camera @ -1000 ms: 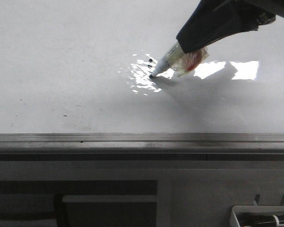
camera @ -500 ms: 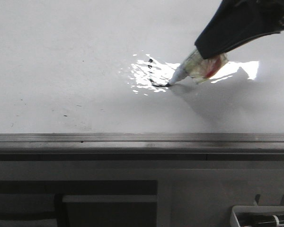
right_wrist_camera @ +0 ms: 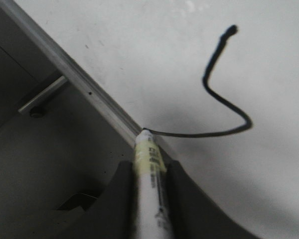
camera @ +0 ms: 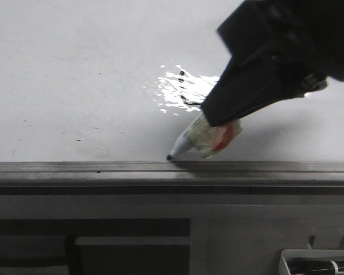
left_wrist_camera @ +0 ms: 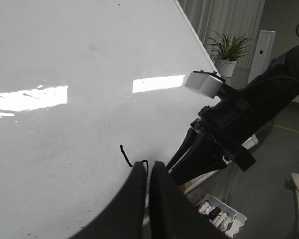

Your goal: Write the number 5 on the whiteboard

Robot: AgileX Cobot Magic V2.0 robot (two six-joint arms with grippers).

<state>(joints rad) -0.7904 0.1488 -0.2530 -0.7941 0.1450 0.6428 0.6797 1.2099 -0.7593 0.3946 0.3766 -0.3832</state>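
Observation:
The whiteboard (camera: pixel 74 80) is a big glossy white sheet with a grey rail (camera: pixel 103 167) along its near edge. My right gripper (camera: pixel 221 117) is shut on a white marker (camera: pixel 203 137), whose black tip (camera: pixel 169 156) touches the board right at the rail. The wrist view shows the marker (right_wrist_camera: pixel 150 189) clamped between the right gripper (right_wrist_camera: pixel 148 167) fingers. The black strokes of the number 5 (right_wrist_camera: pixel 224 99) run from a short slanted bar through a hook into a long tail ending at the tip. My left gripper (left_wrist_camera: pixel 148 169) is shut and empty, away from those strokes (left_wrist_camera: pixel 125 154).
A white tray (camera: pixel 315 260) holding spare markers sits below the board at the lower right; the same tray (left_wrist_camera: pixel 217 215) also shows under the right arm (left_wrist_camera: pixel 239 124). Window glare (camera: pixel 180 89) covers part of the writing. A potted plant (left_wrist_camera: pixel 229 50) stands behind.
The right gripper has swept the marker from the middle of the board down and left to the near rail, drawing a long tail. The arm now hides more of the board.

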